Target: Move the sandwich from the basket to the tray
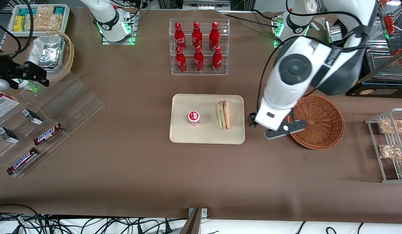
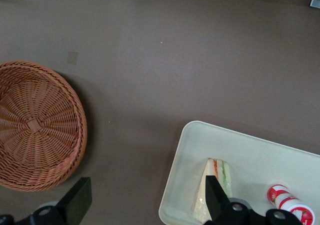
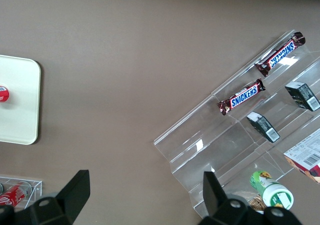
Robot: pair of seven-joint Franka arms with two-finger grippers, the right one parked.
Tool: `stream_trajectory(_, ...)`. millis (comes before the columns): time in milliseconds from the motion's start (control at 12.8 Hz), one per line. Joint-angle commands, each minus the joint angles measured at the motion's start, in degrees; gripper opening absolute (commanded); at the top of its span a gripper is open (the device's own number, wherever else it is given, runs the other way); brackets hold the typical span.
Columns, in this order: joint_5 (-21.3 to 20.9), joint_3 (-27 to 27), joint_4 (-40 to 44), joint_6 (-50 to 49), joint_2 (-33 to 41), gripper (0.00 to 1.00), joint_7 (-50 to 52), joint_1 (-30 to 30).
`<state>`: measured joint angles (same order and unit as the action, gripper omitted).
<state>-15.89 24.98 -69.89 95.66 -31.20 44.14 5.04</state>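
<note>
The sandwich point(image 1: 223, 114) point(image 2: 218, 177), a wrapped white-bread wedge with green and red filling, lies on the cream tray point(image 1: 207, 134) point(image 2: 250, 152) at the edge nearest the basket. The reddish-brown wicker basket point(image 1: 321, 120) point(image 2: 35, 125) stands beside the tray toward the working arm's end, with nothing in it. My left gripper point(image 1: 253, 121) point(image 2: 146, 205) hovers over the bare table between tray and basket. It is open and holds nothing; both fingers are off to the side of the sandwich.
A small red-and-white cup point(image 1: 194, 117) point(image 2: 287, 200) stands on the tray. An acrylic rack of red bottles point(image 1: 198, 45) is farther from the camera. Acrylic shelves with Snickers bars point(image 1: 48, 134) lie toward the parked arm's end. A wire rack of bagged snacks point(image 1: 391, 143) is near the basket.
</note>
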Motion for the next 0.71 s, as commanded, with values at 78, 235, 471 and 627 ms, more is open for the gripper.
stream_trajectory(78, 9.9, -12.5, 8.5, -9.9, -0.2, 1.00, -21.5, 1.2)
stream_trajectory(235, 12.8, -20.0, 8.5, -10.3, 0.4, 1.00, -30.1, 3.1)
stream_trajectory(471, 18.3, -25.3, 8.1, -10.4, 0.4, 1.00, -40.4, 3.1)
stream_trajectory(627, 18.8, -26.5, 8.1, -10.4, 0.3, 1.00, -43.9, 2.9)
